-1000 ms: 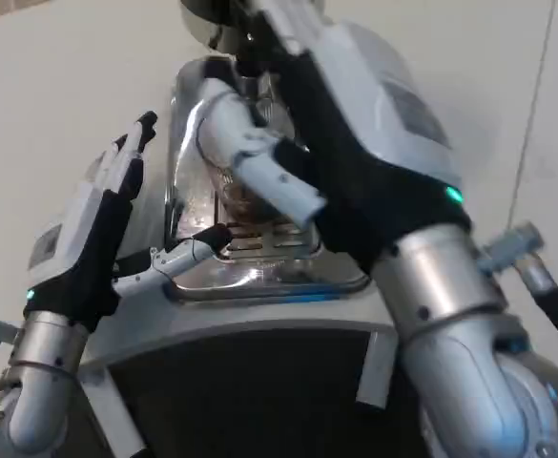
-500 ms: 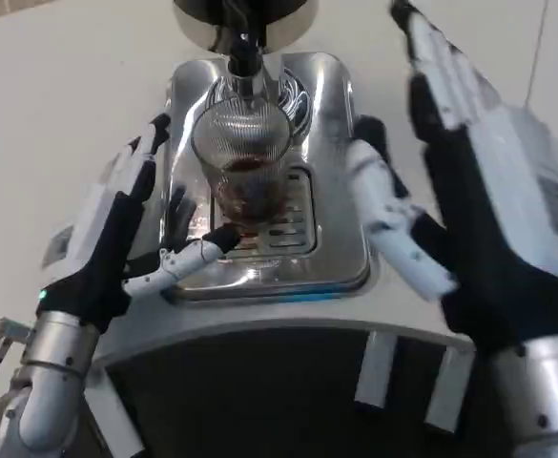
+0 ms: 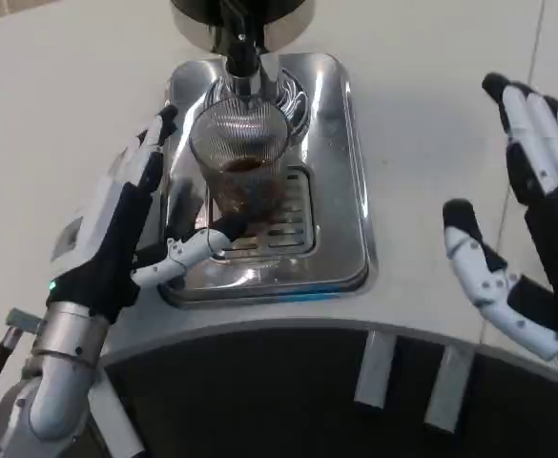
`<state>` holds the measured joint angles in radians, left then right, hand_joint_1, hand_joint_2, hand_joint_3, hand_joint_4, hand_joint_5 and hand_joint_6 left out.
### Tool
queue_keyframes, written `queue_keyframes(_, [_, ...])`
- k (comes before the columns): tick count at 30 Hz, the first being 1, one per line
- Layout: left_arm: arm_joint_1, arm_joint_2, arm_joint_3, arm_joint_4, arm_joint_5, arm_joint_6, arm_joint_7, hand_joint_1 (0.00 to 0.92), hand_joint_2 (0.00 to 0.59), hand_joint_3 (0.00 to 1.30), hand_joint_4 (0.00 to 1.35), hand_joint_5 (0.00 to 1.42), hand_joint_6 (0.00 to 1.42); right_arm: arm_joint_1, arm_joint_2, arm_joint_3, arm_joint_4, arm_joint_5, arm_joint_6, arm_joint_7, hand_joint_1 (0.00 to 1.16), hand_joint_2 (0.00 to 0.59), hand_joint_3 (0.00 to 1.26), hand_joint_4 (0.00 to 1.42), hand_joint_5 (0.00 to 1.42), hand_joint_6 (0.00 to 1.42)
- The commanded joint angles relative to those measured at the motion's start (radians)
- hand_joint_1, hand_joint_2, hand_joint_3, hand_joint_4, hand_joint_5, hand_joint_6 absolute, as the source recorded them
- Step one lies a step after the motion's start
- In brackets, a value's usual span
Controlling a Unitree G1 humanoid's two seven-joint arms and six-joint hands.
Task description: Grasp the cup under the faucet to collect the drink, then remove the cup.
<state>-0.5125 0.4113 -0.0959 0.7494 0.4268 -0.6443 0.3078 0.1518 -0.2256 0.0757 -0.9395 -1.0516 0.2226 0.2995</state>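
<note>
Item one: a ribbed glass cup (image 3: 243, 162) is standing upright on the slotted grate of a chrome drip tray (image 3: 341, 191), directly under the faucet (image 3: 239, 57), whose dark spout is pointing down into the cup's mouth. A shallow layer of dark brown drink is sitting in the cup, well below the rim. Neither hand is gripping it.

Item two: the left hand (image 3: 126, 224) is hovering at the left side of the tray, just beside the cup. Its fingers are lying spread and straight, pointing toward the far end of the tray, and nothing is sitting between them. Its thumb is reaching rightward across the near part of the grate, with the tip ending close to the foot of the cup; whether it is touching the glass cannot be told. The silver left forearm is running down to the near left corner.

Item three: the right hand (image 3: 531, 248) is hanging at the right edge of the scene, well apart from the cup and clear of the tray. Its fingers are standing apart and pointing away toward the far side, the thumb is sticking out to the left, and it is carrying nothing.

Item four: the tray is resting on the white top of a table, and the dark space beyond its curved near edge is filling the near foreground. The white table (image 3: 59, 105) top is lying to the left and right of the tray.
</note>
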Motion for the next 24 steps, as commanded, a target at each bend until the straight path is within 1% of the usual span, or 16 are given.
queue_keyframes(1, [-0.012,-0.009,-0.003,0.032,0.003,0.002,0.014,0.164,0.028,0.00,0.00,0.00,0.00,0.073,-0.042,-0.056,0.063,0.034,-0.087,-0.061,0.31,0.535,0.00,0.00,0.00,0.00])
queue_keyframes(3, [-0.022,-0.013,-0.003,0.046,0.005,0.002,0.021,0.161,0.028,0.00,0.00,0.00,0.00,0.111,-0.053,-0.071,0.095,0.033,-0.127,-0.105,0.36,0.508,0.00,0.00,0.00,0.00])
queue_keyframes(4, [-0.027,-0.014,-0.003,0.052,0.004,0.002,0.024,0.160,0.027,0.00,0.00,0.00,0.00,0.129,-0.058,-0.074,0.111,0.029,-0.145,-0.128,0.37,0.504,0.00,0.00,0.00,0.00])
queue_keyframes(6, [-0.043,-0.019,0.000,0.073,0.003,0.002,0.036,0.158,0.026,0.00,0.00,0.00,0.00,0.166,-0.072,-0.084,0.154,0.029,-0.187,-0.181,0.41,0.484,0.00,0.00,0.00,0.00])
queue_keyframes(7, [-0.049,-0.020,0.001,0.082,0.002,0.000,0.041,0.157,0.026,0.00,0.00,0.00,0.00,0.181,-0.080,-0.089,0.173,0.026,-0.206,-0.203,0.42,0.482,0.00,0.00,0.00,0.00])
queue_keyframes(8, [-0.055,-0.021,0.002,0.092,0.001,-0.002,0.045,0.156,0.026,0.00,0.00,0.00,0.00,0.196,-0.089,-0.095,0.192,0.026,-0.224,-0.222,0.43,0.451,0.00,0.00,0.00,0.00])
queue_keyframes(11, [-0.076,-0.025,0.007,0.122,-0.006,-0.015,0.062,0.150,0.026,0.00,0.00,0.00,0.00,0.251,-0.115,-0.113,0.246,0.022,-0.274,-0.285,0.44,0.415,0.00,0.00,0.00,0.00])
queue_keyframes(13, [-0.089,-0.026,0.008,0.141,-0.009,-0.023,0.069,0.150,0.026,0.00,0.00,0.00,0.00,0.287,-0.121,-0.121,0.273,0.030,-0.294,-0.311,0.44,0.397,0.00,0.00,0.00,0.00])
queue_keyframes(15, [-0.099,-0.026,0.006,0.156,-0.011,-0.032,0.071,0.152,0.025,0.00,0.00,0.00,0.00,0.316,-0.122,-0.125,0.285,0.034,-0.312,-0.340,0.44,0.392,0.00,0.00,0.00,0.00])
queue_keyframes(17, [-0.110,-0.026,0.004,0.174,-0.019,-0.049,0.060,0.197,0.023,0.00,0.00,0.00,0.00,0.336,-0.122,-0.127,0.289,0.033,-0.322,-0.359,0.44,0.388,0.00,0.00,0.00,0.00])
queue_keyframes(20, [-0.124,-0.027,-0.012,0.190,-0.020,-0.078,0.035,0.283,0.028,0.00,0.00,0.00,0.00,0.365,-0.108,-0.129,0.288,0.046,-0.314,-0.355,0.45,0.358,0.00,0.00,0.00,0.00])
queue_keyframes(22, [-0.132,-0.035,-0.017,0.202,-0.029,-0.087,0.019,0.329,0.027,0.00,0.00,0.00,0.00,0.377,-0.100,-0.125,0.279,0.048,-0.313,-0.350,0.44,0.353,0.00,0.00,0.00,0.00])
queue_keyframes(23, [-0.138,-0.042,-0.017,0.212,-0.037,-0.090,0.007,0.351,0.034,0.00,0.00,0.00,0.00,0.385,-0.093,-0.119,0.268,0.045,-0.312,-0.343,0.43,0.335,0.00,0.00,0.00,0.00])
queue_keyframes(24, [-0.144,-0.048,-0.016,0.220,-0.043,-0.092,-0.002,0.373,0.035,0.00,0.00,0.00,0.00,0.392,-0.084,-0.108,0.254,0.036,-0.309,-0.333,0.43,0.331,0.00,0.00,0.00,0.00])
